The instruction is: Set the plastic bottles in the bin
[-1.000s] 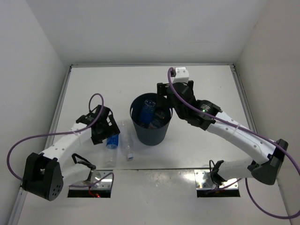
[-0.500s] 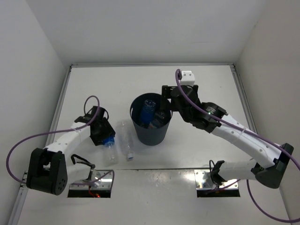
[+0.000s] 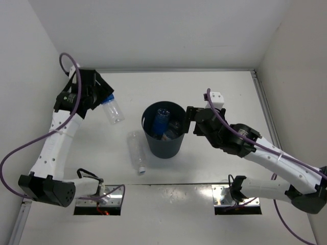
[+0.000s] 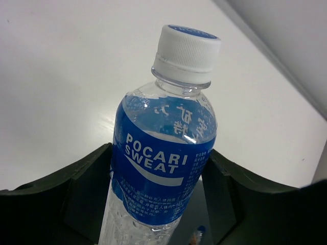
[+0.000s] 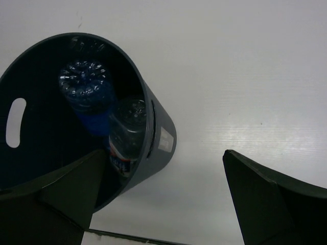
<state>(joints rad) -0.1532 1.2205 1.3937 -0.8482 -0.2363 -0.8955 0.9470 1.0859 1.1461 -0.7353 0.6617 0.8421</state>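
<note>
White tabletop [image 3: 230, 92], plain white walls on three sides.

Your left gripper [image 3: 103, 98] is in the upper left of the overhead view, up off the table and clamped on a blue-labelled bottle [image 3: 113, 111]. In the left wrist view both fingers [image 4: 84, 186] press against the label from either side. The white cap [image 4: 187, 50] points toward the top of the frame, and "POCARI SWEAT" is readable. From overhead, the bottle's clear end points down-right.

You have the bin [image 3: 164, 147] upright at centre frame. Inside it, a second blue-labelled bottle [image 3: 162, 120] leans base-up. A third bottle [image 5: 127, 130] sits against it, lower right in the bin, with its label mostly hidden.

An unlabelled bottle [image 3: 137, 151] lies on the table just left of the bin, cap toward the bottom of the frame. I can't tell whether it touches the bin.

Your right gripper [image 3: 190, 121] sits just right of the bin rim with its jaws spread wide, holding nothing. In the right wrist view, part of the bin and bare table show between its fingers, and the bin fills the left half of the frame.
</note>
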